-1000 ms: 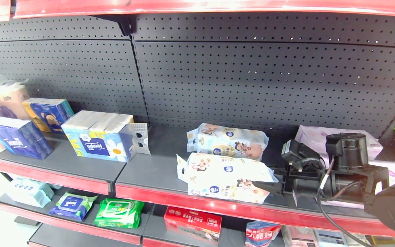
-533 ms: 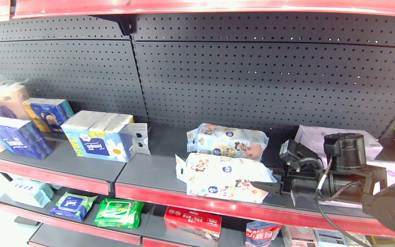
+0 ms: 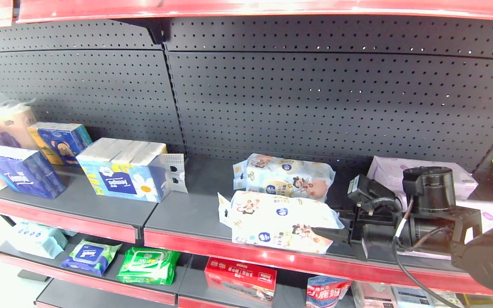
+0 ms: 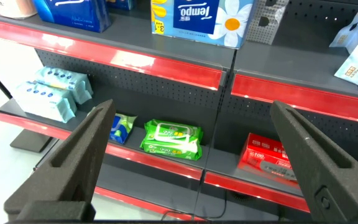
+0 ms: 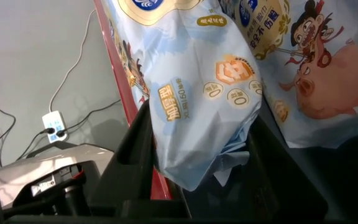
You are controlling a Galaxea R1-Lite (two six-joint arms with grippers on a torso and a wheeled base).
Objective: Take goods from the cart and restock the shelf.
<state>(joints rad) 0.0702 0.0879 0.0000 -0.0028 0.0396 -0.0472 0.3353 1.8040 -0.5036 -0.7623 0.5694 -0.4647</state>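
Two white cartoon-printed wipes packs lie on the dark middle shelf (image 3: 188,214). The front pack (image 3: 278,220) sits by the red front lip, the rear pack (image 3: 287,177) behind it. My right gripper (image 3: 330,233) comes in from the right, level with the shelf, half open around the front pack's right end. In the right wrist view that pack's end (image 5: 197,106) is between the two black fingers of the gripper (image 5: 204,149). My left gripper (image 4: 191,107) hangs open in front of the lower shelves, holding nothing.
Tissue multipacks (image 3: 124,169) and a blue pack (image 3: 24,171) stand to the left on the same shelf, pale pink packs (image 3: 394,171) to the right behind my arm. Bare shelf lies between the tissue multipacks and the wipes. Lower shelves hold green wipes (image 3: 149,265) and a red box (image 3: 240,278).
My right gripper has slid a little to the left along the shelf front, and the front wipes pack has shifted left with it. Nothing else has moved.
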